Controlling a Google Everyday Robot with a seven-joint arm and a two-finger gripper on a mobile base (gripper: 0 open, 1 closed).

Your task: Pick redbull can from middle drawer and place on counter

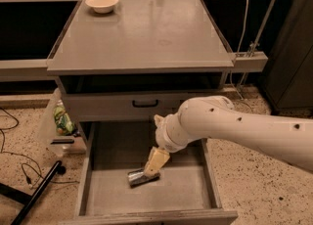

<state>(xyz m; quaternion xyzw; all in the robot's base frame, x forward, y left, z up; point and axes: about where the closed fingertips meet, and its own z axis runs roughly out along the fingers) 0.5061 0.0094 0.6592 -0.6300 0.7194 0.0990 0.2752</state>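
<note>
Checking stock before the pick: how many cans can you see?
1. The can lies on its side on the drawer floor, with the gripper at its right end. Others could hide behind the arm.

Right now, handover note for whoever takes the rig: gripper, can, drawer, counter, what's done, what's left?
Gripper: down inside the open wide grey metal middle drawer, at the upper right end of the slim shiny silver metal can. A secure grip is not confirmed.
Can: lying on its side on the drawer floor, not lifted.
Large flat grey counter: holds only a cream-coloured bowl at its far left corner.
Done: drawer open, arm reached in.
Left: secure the can, lift it out, set it on the counter.
</note>
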